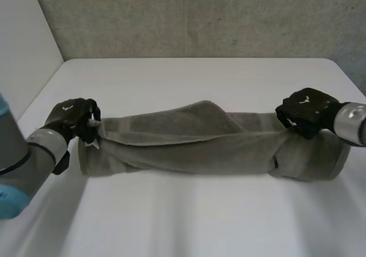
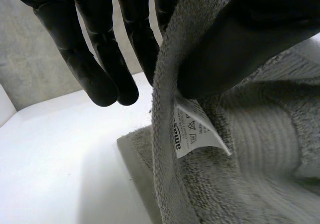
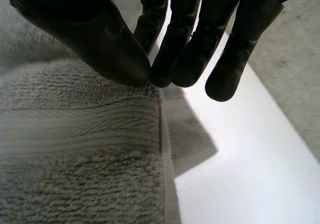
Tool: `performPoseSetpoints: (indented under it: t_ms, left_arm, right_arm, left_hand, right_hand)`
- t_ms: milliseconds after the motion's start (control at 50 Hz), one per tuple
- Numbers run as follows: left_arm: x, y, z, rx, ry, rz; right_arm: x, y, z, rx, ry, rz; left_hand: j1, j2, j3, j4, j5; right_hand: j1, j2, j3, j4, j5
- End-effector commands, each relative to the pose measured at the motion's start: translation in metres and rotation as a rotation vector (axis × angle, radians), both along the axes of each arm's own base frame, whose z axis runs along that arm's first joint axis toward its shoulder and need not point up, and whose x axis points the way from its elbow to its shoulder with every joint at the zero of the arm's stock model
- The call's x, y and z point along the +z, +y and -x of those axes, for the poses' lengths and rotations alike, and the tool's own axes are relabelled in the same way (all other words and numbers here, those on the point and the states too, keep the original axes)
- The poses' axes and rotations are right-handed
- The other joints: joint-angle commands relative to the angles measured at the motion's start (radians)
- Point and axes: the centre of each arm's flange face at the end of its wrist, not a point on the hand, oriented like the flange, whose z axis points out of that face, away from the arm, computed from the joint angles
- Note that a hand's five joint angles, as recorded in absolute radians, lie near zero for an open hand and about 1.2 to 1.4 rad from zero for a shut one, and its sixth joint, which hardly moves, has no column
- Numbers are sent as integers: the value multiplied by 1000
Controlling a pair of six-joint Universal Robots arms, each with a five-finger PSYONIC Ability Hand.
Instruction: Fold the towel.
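White table [image 1: 189,79] before a grey wall [image 1: 200,16], with a grey towel [image 1: 200,148] stretched across it in a long, loosely bunched band.
The left hand [image 1: 71,117] grips the towel's left end, an edge pinched between thumb and fingers just above a small white label [image 2: 192,131]. The right hand [image 1: 306,111], at the opposite end, seems to nip the edge between thumb and fingertips, though the contact is hard to see. One lengthwise fold looks roughly made but not laid flat, and further folds appear to remain.
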Motion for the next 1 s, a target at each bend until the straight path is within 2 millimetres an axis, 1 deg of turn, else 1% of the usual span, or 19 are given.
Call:
performPoseSetpoints:
  t_ms: [20,40,80,100,140,260,300,420,520,740,760,780,800,820,840,860,900,960,1000]
  left_arm:
    - [-14,-43,5,85,-20,15]
    - [-14,-44,5,85,-20,15]
    - [-18,-54,11,86,-16,25]
    - [-18,-54,11,86,-16,25]
    - [-19,-62,20,80,1,41]
    - [-21,-76,24,121,7,62]
    - [-23,-83,24,157,0,72]
    - [-26,-88,24,179,-8,74]
    - [-34,-94,26,178,-12,68]
    - [-48,-104,28,182,-22,56]
    - [-48,-104,28,181,-22,56]
    - [-48,-103,28,180,-25,49]
    - [-48,-103,28,180,-25,48]
    - [-48,-103,29,175,-28,40]
    - [-48,-101,30,173,-32,31]
    - [-48,-101,30,173,-32,31]
    - [-42,-99,32,167,-34,24]
    - [-39,-96,35,159,-35,23]
    - [-25,-93,37,153,-30,36]
  right_arm:
    - [-16,-43,-21,-27,25,286]
    - [-16,-43,-21,-27,25,287]
    - [-23,-53,-30,-17,7,381]
    - [-23,-53,-30,-17,7,381]
    - [-31,-59,-39,-4,-2,442]
    - [-39,-64,-47,8,-13,483]
    - [-47,-67,-51,19,-18,485]
    - [-59,-70,-60,39,-19,492]
    - [-78,-77,-65,49,-18,487]
    - [-95,-85,-72,52,-16,485]
    - [-95,-86,-72,52,-18,487]
    - [-95,-87,-73,53,-20,492]
    - [-95,-87,-73,53,-20,492]
    - [-95,-87,-73,53,-21,491]
    - [-94,-88,-73,53,-24,492]
    - [-94,-88,-73,53,-24,492]
    - [-87,-88,-73,51,-32,504]
    - [-83,-87,-74,52,-35,510]
    - [-71,-88,-70,15,-33,526]
  left_hand:
    - [-52,-120,-148,-121,-258]
    - [-52,-120,-148,-121,-258]
    - [-52,-120,-148,-121,-258]
    - [-52,-120,-148,-121,-258]
    - [-52,-120,-148,-121,-258]
    - [-52,-120,-148,-121,-258]
    - [-52,-120,-148,-121,-258]
    - [-52,-120,-148,-121,-258]
    - [-52,-120,-148,-121,-258]
    - [-52,-120,-148,-121,-258]
    - [-52,-120,-148,-121,-258]
    - [-279,-346,-374,-347,-484]
    - [-281,-349,-376,-349,-487]
    - [-604,-671,-699,-672,-809]
    - [-848,-916,-943,-916,-1054]
    - [-851,-918,-946,-919,-1056]
    - [-1160,-1228,-1256,-1229,-1366]
    - [-1212,-1279,-1307,-1280,-1417]
    - [-1218,-1285,-1313,-1286,-1423]
  right_hand:
    - [70,59,48,46,53]
    - [70,59,48,46,53]
    - [70,59,48,46,53]
    - [70,59,48,46,53]
    - [70,59,48,46,53]
    - [70,59,48,46,53]
    - [70,59,48,46,53]
    - [70,59,48,46,53]
    - [70,59,48,46,53]
    - [70,59,48,46,53]
    - [1,-10,-21,-23,-15]
    - [-377,-389,-399,-401,-394]
    - [-381,-392,-403,-405,-398]
    - [-855,-866,-877,-879,-871]
    - [-1152,-1163,-1174,-1176,-1168]
    - [-1152,-1163,-1174,-1176,-1168]
    - [-1152,-1163,-1174,-1176,-1168]
    - [-1152,-1163,-1174,-1176,-1168]
    - [-1152,-1163,-1174,-1176,-1168]
